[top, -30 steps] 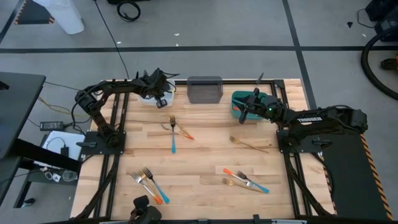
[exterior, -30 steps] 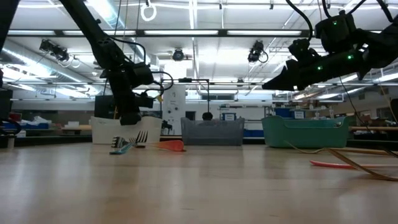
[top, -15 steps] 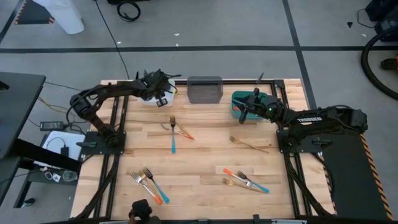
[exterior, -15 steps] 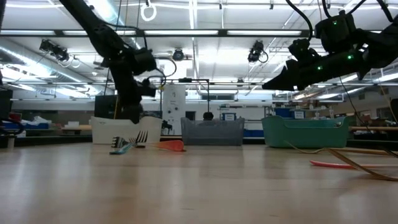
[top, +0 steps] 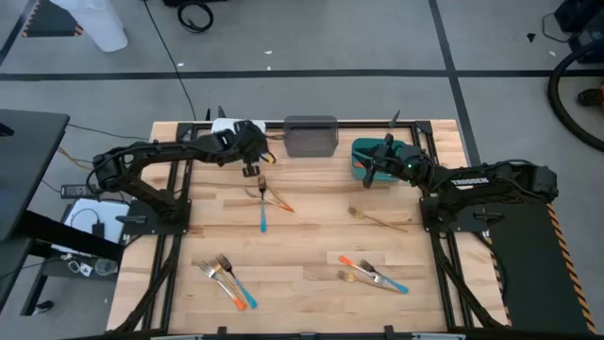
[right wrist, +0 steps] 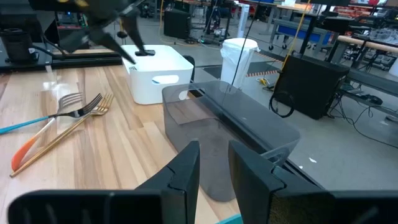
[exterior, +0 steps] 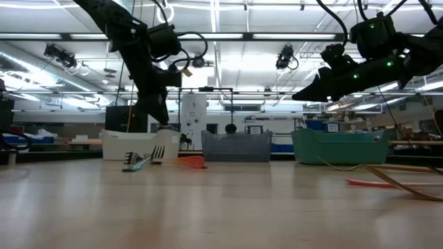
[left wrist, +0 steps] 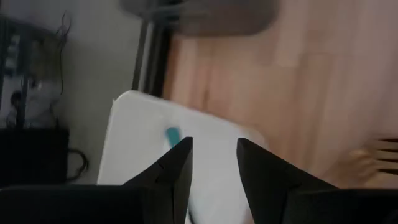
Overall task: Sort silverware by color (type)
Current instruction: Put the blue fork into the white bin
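High view, left gripper empty above white bin, fingers apart

The high view looks straight down on the whole table. The low view looks level across it into the room. Each wrist view looks close past its own jaws; both take in the white bin.

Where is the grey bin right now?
In the high view, the grey bin sits at the table's far edge, centred between the white bin and the teal bin.
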